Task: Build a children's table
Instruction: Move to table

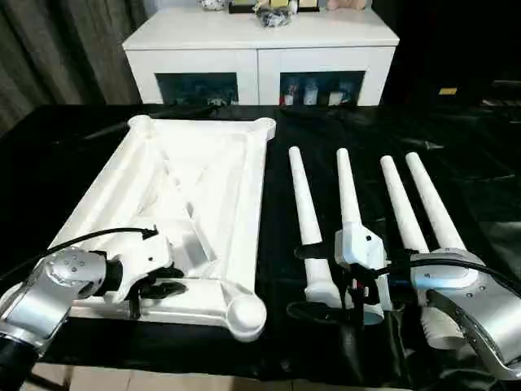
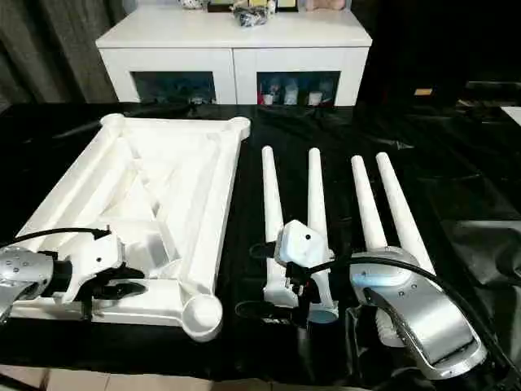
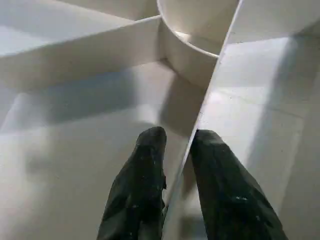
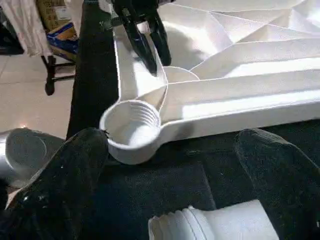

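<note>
The white tabletop [image 1: 195, 179] lies ribbed side up on the left of the black-covered table. Its near-right round corner socket [image 1: 244, 314] is threaded inside [image 4: 132, 127]. My left gripper [image 1: 159, 287] is near the tabletop's front edge, its two fingers [image 3: 150, 165] closing around a thin upright rib [image 3: 215, 90]. Four tapered white legs lie side by side to the right [image 1: 305, 204] [image 1: 348, 195] [image 1: 403, 204] [image 1: 435, 208]. My right gripper [image 1: 308, 282] is open, its fingers straddling the thick threaded end [image 4: 200, 225] of the leftmost leg.
A white cabinet [image 1: 260, 49] with glass doors stands behind the table. Black cloth [image 1: 472, 163] covers the table out to the right. The table's front edge runs just below both grippers. A dark curtain [image 1: 49, 49] hangs at the back left.
</note>
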Motion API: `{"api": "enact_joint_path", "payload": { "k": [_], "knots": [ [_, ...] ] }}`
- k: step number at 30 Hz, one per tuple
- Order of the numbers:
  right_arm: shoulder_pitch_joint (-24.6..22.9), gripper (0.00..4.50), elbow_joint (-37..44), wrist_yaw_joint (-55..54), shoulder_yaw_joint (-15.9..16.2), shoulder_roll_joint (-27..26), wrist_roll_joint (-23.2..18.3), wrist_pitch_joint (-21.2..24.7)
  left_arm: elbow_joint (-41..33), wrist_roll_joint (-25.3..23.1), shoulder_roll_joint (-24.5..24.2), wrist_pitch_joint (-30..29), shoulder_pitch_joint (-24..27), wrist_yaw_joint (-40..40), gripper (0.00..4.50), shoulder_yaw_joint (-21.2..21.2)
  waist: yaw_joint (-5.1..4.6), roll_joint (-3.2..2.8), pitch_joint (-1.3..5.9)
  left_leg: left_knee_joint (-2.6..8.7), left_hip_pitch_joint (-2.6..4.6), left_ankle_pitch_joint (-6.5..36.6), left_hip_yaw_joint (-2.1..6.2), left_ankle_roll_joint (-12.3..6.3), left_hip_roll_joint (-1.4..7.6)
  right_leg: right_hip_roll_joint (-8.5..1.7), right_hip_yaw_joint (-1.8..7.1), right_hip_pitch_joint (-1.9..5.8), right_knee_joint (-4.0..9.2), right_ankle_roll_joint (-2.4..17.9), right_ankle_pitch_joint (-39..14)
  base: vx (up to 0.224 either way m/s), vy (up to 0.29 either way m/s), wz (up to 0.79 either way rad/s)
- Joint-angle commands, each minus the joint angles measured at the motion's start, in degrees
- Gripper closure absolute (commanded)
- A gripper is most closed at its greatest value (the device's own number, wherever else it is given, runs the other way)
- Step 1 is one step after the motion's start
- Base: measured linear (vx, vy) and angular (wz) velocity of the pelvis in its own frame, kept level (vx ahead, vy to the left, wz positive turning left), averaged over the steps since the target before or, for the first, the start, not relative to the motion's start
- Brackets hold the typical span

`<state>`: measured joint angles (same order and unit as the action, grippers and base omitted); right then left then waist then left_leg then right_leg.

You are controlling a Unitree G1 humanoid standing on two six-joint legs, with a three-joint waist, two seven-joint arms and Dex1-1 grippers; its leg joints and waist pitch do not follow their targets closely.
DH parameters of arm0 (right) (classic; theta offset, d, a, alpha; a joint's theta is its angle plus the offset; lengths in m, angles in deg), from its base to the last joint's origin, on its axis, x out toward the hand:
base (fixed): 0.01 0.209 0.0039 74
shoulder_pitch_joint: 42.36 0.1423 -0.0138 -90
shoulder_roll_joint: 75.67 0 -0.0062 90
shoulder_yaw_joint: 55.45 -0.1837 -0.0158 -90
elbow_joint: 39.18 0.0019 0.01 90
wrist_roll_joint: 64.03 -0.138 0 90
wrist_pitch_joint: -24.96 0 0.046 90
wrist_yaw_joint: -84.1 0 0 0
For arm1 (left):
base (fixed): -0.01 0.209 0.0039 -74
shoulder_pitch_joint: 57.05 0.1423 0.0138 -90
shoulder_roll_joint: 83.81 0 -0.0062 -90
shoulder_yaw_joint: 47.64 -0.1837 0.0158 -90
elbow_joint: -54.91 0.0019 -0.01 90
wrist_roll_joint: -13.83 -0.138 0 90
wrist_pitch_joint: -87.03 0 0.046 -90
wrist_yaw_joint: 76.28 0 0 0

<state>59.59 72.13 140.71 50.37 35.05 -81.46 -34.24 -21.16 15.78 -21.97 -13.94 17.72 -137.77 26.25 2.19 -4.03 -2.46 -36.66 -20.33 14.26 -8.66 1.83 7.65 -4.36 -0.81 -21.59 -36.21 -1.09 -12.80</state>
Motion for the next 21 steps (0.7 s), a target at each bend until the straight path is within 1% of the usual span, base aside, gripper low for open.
{"api": "enact_joint_path", "payload": {
  "k": [1, 2, 3, 4, 5, 6, 7, 8, 9, 10, 11, 12, 14, 15, 16, 18, 19, 20, 21],
  "knots": [
    [1.10, 0.00, 0.42, -0.49, -0.48, -0.19, -0.07, -0.03, 3.79, -1.76, 1.22, -3.32, -0.25, 4.06, 3.73, 0.56, 0.07, 0.18, 2.29, 6.35, 0.24, 12.56, 1.92, 0.22, 4.60, -4.19, 2.22, 2.04, 3.90, 16.81, -5.13, 0.000, 0.000, 0.00],
    [1.17, 0.00, 0.31, -0.66, -0.54, -0.27, 0.02, 0.02, 4.24, -1.47, 1.73, -3.51, -0.53, 4.57, 3.77, 0.96, -0.02, 0.21, 2.17, 6.36, 0.41, 13.32, 1.82, 0.34, 4.58, -4.17, 2.29, 1.89, 4.10, 16.71, -6.48, 0.000, 0.000, 0.00],
    [1.22, 0.00, 0.14, -0.84, -0.77, -0.37, 0.04, 0.18, 5.37, -0.50, 3.55, -4.46, -1.65, 6.51, 3.83, 2.39, -0.11, 0.04, 2.22, 6.36, 0.46, 13.96, 1.88, 0.70, 4.57, -4.32, 2.40, 2.02, 4.23, 16.55, -8.35, 0.000, 0.000, 0.00],
    [1.22, 0.00, 0.10, -0.84, -0.84, -0.39, -0.01, 0.22, 5.80, -0.31, 4.23, -4.81, -2.15, 7.42, 3.92, 2.90, -0.27, 0.23, 2.15, 6.42, 0.40, 14.46, 1.86, 0.90, 4.55, -4.23, 2.41, 2.05, 4.43, 16.20, -9.97, 0.000, 0.000, 0.00],
    [1.21, 0.00, 0.06, -0.90, -0.88, -0.38, 0.04, 0.21, 6.27, -0.31, 4.70, -5.31, -2.65, 8.24, 3.92, 3.24, -0.21, 0.19, 2.24, 6.34, 0.53, 14.41, 1.85, 0.91, 4.54, -4.26, 2.45, 1.99, 4.50, 16.04, -10.37, 0.000, 0.000, 0.00],
    [1.21, 0.00, 0.05, -0.97, -0.89, -0.38, 0.09, 0.22, 6.67, -0.40, 4.96, -5.50, -2.98, 8.68, 3.97, 3.42, -0.32, 0.28, 2.34, 6.33, 0.22, 13.05, 1.94, 0.65, 4.49, -4.35, 2.51, 2.25, 4.50, 15.85, -9.77, 0.000, 0.000, 0.00],
    [1.21, 0.00, 0.01, -1.03, -0.94, -0.37, 0.12, 0.20, 7.14, -0.64, 5.09, -5.36, -3.26, 9.14, 4.01, 3.51, -0.49, 0.25, 2.35, 6.40, -0.26, 11.88, 2.07, 0.32, 4.37, -4.32, 2.40, 2.57, 4.52, 15.29, -9.34, 0.000, 0.000, 0.00],
    [1.21, 0.00, -0.01, -1.10, -0.97, -0.38, 0.14, 0.19, 7.67, -0.94, 5.18, -5.03, -3.53, 9.72, 4.06, 3.63, -0.54, 0.29, 2.41, 6.40, -0.35, 11.34, 2.16, 0.21, 4.41, -4.32, 2.35, 2.63, 4.43, 15.11, -8.92, 0.000, 0.000, 0.00],
    [1.25, 0.00, -0.20, -1.45, -1.06, -0.34, 0.27, 0.00, 9.02, -2.00, 5.24, -4.38, -4.27, 11.09, 4.15, 3.73, -0.74, 0.15, 2.58, 6.19, -0.13, 10.36, 2.10, -0.24, 4.32, -4.13, 2.32, 2.39, 4.44, 15.19, -7.06, 0.000, 0.000, 0.00],
    [1.26, 0.00, -0.26, -1.60, -1.10, -0.36, 0.33, -0.07, 9.51, -2.44, 5.31, -3.79, -4.56, 11.87, 4.23, 3.85, -0.83, 0.20, 2.66, 6.08, -0.06, 9.85, 2.02, -0.49, 4.29, -4.10, 2.35, 2.36, 4.41, 15.47, -6.08, 0.000, 0.000, 0.00],
    [1.27, 0.00, -0.36, -1.80, -1.16, -0.38, 0.46, -0.20, 9.95, -2.78, 5.41, -3.35, -4.84, 12.53, 4.23, 3.96, -0.84, 0.20, 2.72, 6.00, -0.06, 9.18, 1.99, -0.81, 4.27, -4.05, 2.34, 2.38, 4.38, 15.77, -5.04, 0.000, 0.000, 0.00],
    [1.31, 0.00, -0.52, -2.21, -1.26, -0.45, 0.71, -0.36, 10.47, -3.17, 5.62, -2.71, -5.20, 13.20, 4.34, 4.10, -0.80, 0.26, 2.92, 5.81, -0.13, 6.73, 1.91, -1.77, 4.28, -4.01, 2.27, 2.50, 4.14, 16.45, -1.51, 0.000, 0.000, 0.00],
    [1.45, 0.00, -0.84, -2.82, -1.41, -0.59, 1.09, -0.61, 10.85, -3.57, 5.93, -2.32, -5.58, 13.89, 4.47, 4.24, -0.83, 0.25, 2.98, 5.73, -0.17, 5.35, 1.86, -2.34, 4.35, -4.00, 2.19, 2.50, 4.00, 16.95, 0.59, 0.000, 0.000, 0.00],
    [1.92, 0.00, -1.69, -4.01, -1.59, -0.96, 1.94, -0.88, 11.60, -4.29, 6.12, -0.72, -6.20, 14.72, 4.47, 3.90, -0.85, 0.25, 3.05, 5.64, -0.09, 4.63, 1.75, -2.91, 4.32, -3.94, 2.08, 2.43, 3.88, 17.68, 1.93, 0.000, 0.000, 0.00],
    [2.13, 0.00, -2.08, -4.38, -1.67, -1.08, 2.18, -0.94, 12.00, -4.43, 6.30, -0.05, -6.45, 15.17, 4.47, 3.87, -0.86, 0.32, 3.05, 5.62, -0.09, 4.42, 1.72, -3.06, 4.27, -3.91, 2.04, 2.39, 3.90, 17.89, 2.07, 0.000, 0.000, 0.00],
    [2.46, 0.00, -2.65, -5.02, -1.76, -1.30, 2.67, -1.18, 12.52, -4.49, 6.55, 1.13, -6.76, 15.56, 4.47, 3.86, -0.69, 0.25, 3.03, 5.57, 0.07, 4.66, 1.58, -3.24, 4.36, -3.93, 2.08, 2.29, 3.90, 18.33, 2.20, 0.000, 0.000, 0.00],
    [3.04, 0.00, -3.59, -6.58, -2.07, -1.94, 3.47, -1.44, 13.03, -4.29, 6.83, 2.91, -7.03, 15.38, 4.47, 3.79, -0.52, 0.22, 2.96, 5.65, 0.12, 4.86, 1.60, -3.24, 4.43, -3.93, 2.06, 2.21, 3.90, 18.42, 2.04, 0.000, 0.000, 0.00],
    [3.60, 0.00, -4.45, -8.30, -2.43, -2.63, 4.31, -1.59, 13.36, -4.12, 7.06, 4.06, -7.22, 15.28, 4.47, 3.74, -0.54, 0.40, 2.97, 5.66, 0.11, 4.92, 1.53, -3.17, 4.41, -3.90, 2.06, 2.18, 3.95, 18.43, 1.85, 0.000, 0.000, 0.00],
    [5.33, 0.00, -6.53, -12.38, -3.18, -4.26, 6.02, -0.58, 13.49, -3.65, 7.37, 6.96, -7.24, 14.16, 4.47, 3.60, -0.41, 0.41, 2.98, 5.72, 0.29, 5.29, 1.48, -2.82, 4.46, -3.85, 2.02, 2.10, 3.90, 18.50, 1.51, 0.000, 0.000, 0.00]
  ]
}}
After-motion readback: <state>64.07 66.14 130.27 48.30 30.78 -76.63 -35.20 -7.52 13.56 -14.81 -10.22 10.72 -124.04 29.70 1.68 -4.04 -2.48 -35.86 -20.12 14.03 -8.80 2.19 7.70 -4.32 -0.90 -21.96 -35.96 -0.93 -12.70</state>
